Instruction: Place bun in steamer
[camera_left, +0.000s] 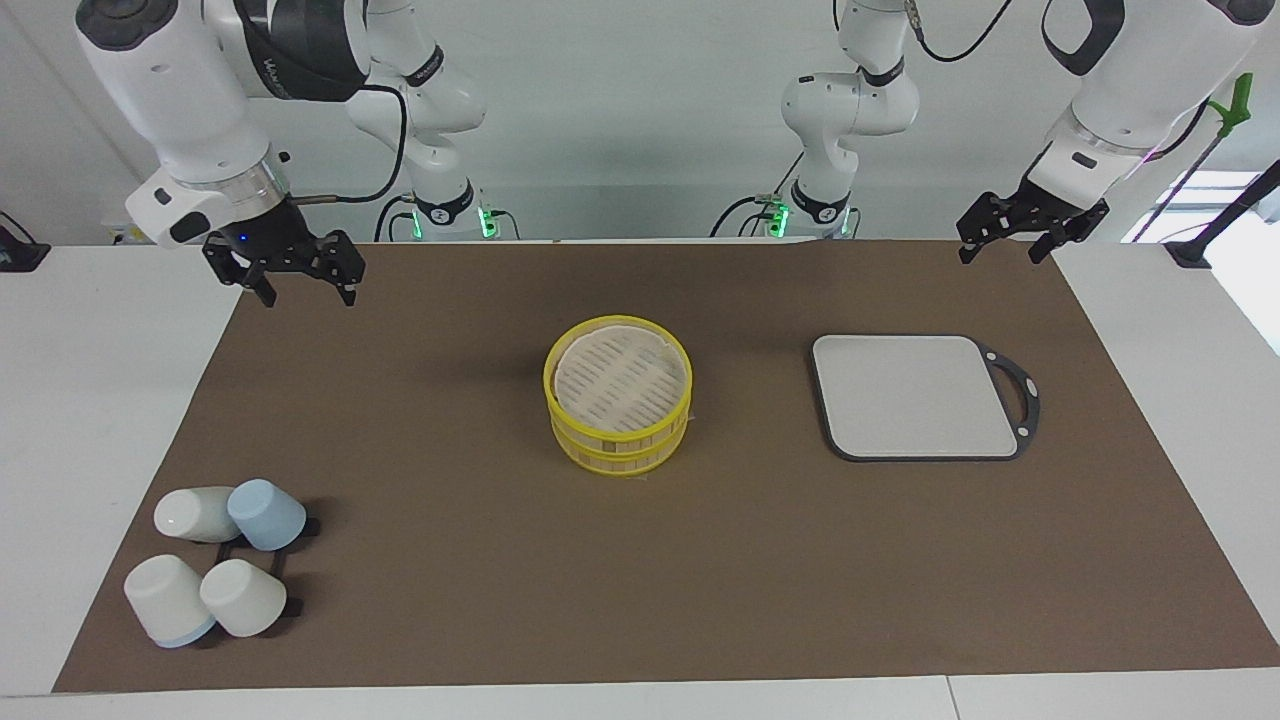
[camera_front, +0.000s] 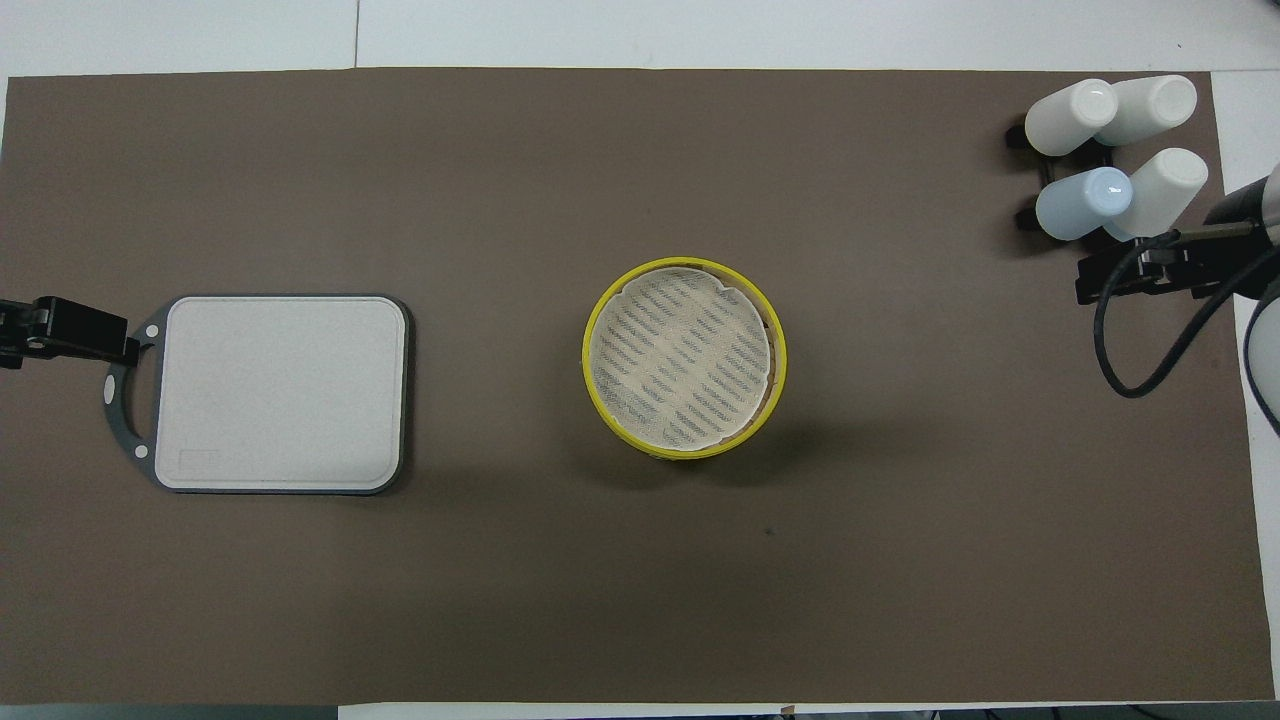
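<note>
The steamer (camera_left: 618, 400) stands in the middle of the brown mat: two stacked yellow-rimmed tiers, open on top, with a pale slatted floor and nothing in it. It also shows in the overhead view (camera_front: 685, 358). No lid shows. The bun is not in view. My right gripper (camera_left: 305, 293) hangs open and empty in the air over the mat's corner at the right arm's end; it also shows in the overhead view (camera_front: 1150, 272). My left gripper (camera_left: 1002, 255) hangs open and empty above the mat at the left arm's end, over the spot beside the board's handle (camera_front: 60, 328).
A grey rectangular board (camera_left: 915, 395) with a black handle lies bare on the mat toward the left arm's end (camera_front: 280, 390). Several upturned white and blue cups (camera_left: 215, 570) sit on a black rack at the right arm's end, farther from the robots (camera_front: 1110, 150).
</note>
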